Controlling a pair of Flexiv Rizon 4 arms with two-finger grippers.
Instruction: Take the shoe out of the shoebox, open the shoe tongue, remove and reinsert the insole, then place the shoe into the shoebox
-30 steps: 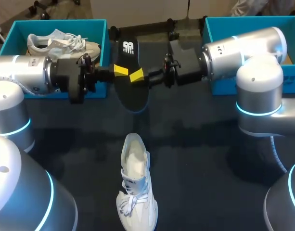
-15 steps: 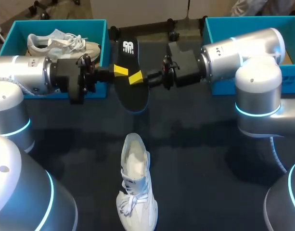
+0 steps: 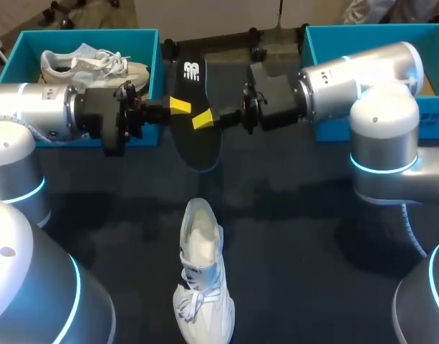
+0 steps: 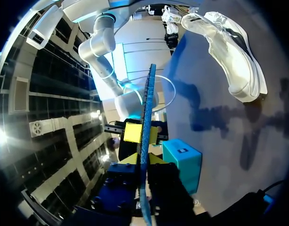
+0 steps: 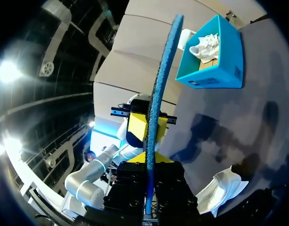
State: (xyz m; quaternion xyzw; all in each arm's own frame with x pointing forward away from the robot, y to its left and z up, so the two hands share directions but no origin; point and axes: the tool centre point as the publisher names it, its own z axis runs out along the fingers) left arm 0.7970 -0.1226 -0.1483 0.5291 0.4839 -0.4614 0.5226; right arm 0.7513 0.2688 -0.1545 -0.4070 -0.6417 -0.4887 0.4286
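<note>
Insole [image 3: 198, 147] in mid-air over bench [image 3: 298, 236], barely shifted in last second. Left pincer [image 3: 177, 106] and right pincer [image 3: 201, 120] both clamp it; right edged slightly inward. Likely handover before reinsertion into shoe [image 3: 201, 276] lying on bench.

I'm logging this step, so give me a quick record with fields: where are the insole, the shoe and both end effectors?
insole: black, held above the table
left end effector: shut on insole
right end effector: shut on insole
shoe: white, lying on the table, ungripped
left shoebox: teal, holds a second shoe
</note>
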